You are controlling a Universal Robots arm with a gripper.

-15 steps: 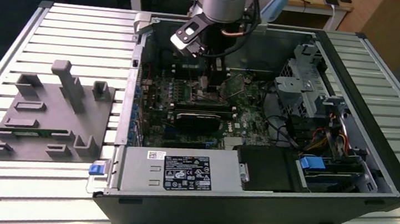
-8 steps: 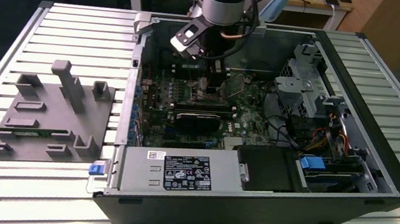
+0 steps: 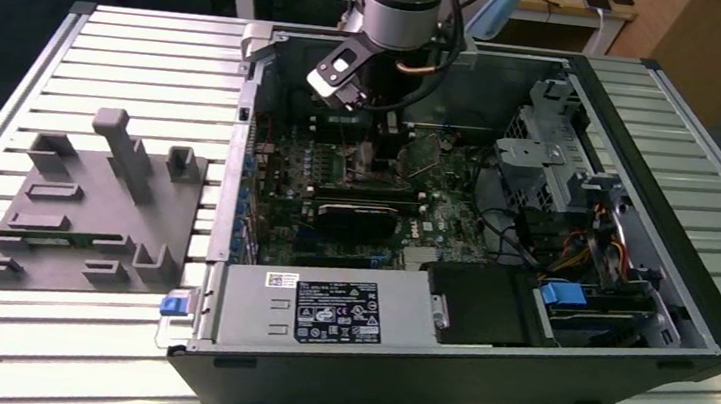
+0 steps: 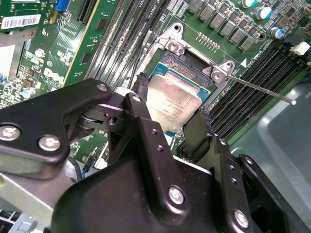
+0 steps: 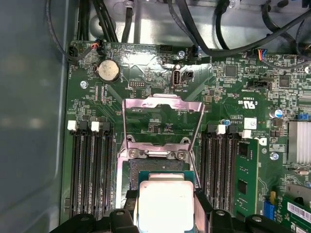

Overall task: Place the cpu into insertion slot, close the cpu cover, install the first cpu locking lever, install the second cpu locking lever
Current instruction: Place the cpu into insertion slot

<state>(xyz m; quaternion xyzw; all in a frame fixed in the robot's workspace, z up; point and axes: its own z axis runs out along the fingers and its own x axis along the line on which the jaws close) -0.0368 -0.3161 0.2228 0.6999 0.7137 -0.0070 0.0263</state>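
Observation:
My gripper point(image 4: 172, 97) is shut on the cpu point(image 4: 176, 100), a small square chip with a silver-grey top, its black fingers point(image 4: 141, 82) pressing two opposite edges. The cpu point(image 5: 165, 201) hangs just over the near part of the insertion slot point(image 5: 154, 167), a square socket with a metal rim point(image 4: 171, 44); whether they touch I cannot tell. The cpu cover point(image 5: 163, 103) is swung open and lies back beyond the socket. A thin locking lever point(image 4: 257, 88) sticks out free beside the socket. In the exterior view my gripper point(image 3: 359, 127) is down inside the open computer case.
Long black memory slots point(image 5: 90, 170) flank the socket on both sides. Cables point(image 5: 204, 29) run along the board's far edge. A black heatsink block point(image 3: 359, 217), power supply point(image 3: 322, 311) and drive cage point(image 3: 545, 166) crowd the case. A grey fixture point(image 3: 86, 203) lies outside it.

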